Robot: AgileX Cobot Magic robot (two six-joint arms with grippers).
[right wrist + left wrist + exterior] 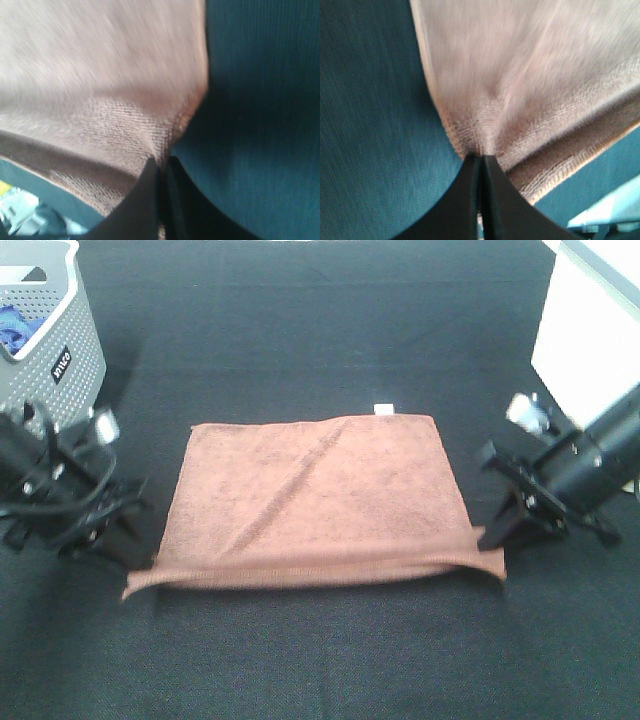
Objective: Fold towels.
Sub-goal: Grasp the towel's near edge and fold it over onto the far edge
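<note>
The dark surface (320, 670) carries the towel (320, 485), spread flat in the middle and not yet folded. The left gripper (148, 558) and the right gripper (492, 540) each pinch one near corner tightly, raising that edge slightly. I judge the first fold is only beginning. The white tag (383, 408) lies at the far edge.

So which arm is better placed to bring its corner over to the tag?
Right. The right end effector is shut on the near towel corner closer to the white tag; the left end effector grips the opposite corner.
</note>
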